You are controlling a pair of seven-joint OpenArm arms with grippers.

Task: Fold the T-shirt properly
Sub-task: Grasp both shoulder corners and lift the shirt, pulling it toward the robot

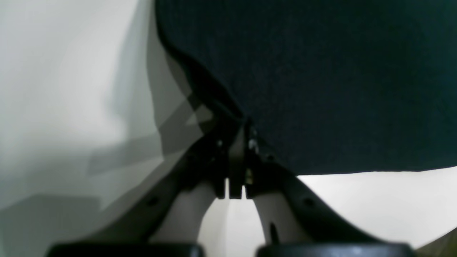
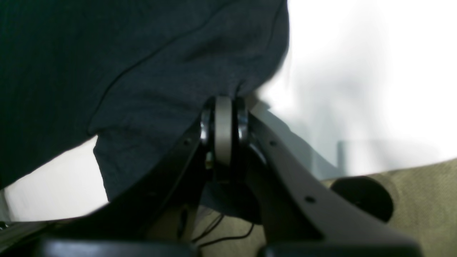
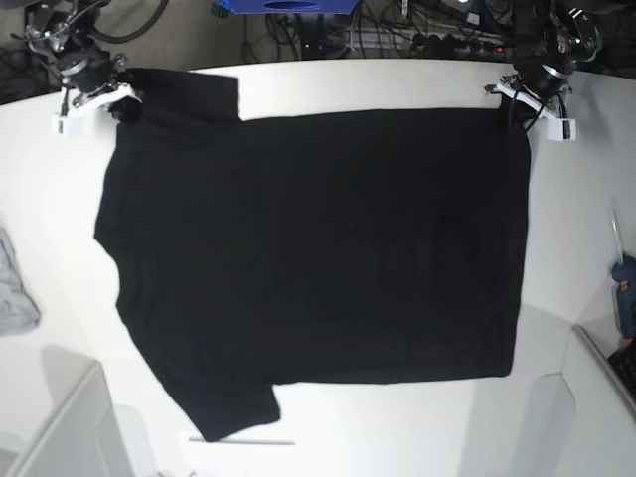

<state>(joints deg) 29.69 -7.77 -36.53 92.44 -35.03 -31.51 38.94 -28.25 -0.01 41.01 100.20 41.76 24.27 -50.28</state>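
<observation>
My left hand [image 1: 237, 142] is pinching a corner of the black T-shirt [image 3: 318, 258], fingers pressed together on the fabric; my right hand [image 2: 223, 121] is pinching another corner the same way. The shirt is spread out with its held edge raised off the white surface [image 3: 397, 84], a grey cloth [image 3: 15, 293] sitting off at one edge.

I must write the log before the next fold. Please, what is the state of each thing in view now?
T-shirt: spread out with its held edge raised off the white table, plain black side up, held at two far corners.
Left gripper: fingers shut on the T-shirt edge.
Right gripper: fingers shut on the T-shirt edge.
Grey cloth: crumpled at the table edge, untouched.
</observation>
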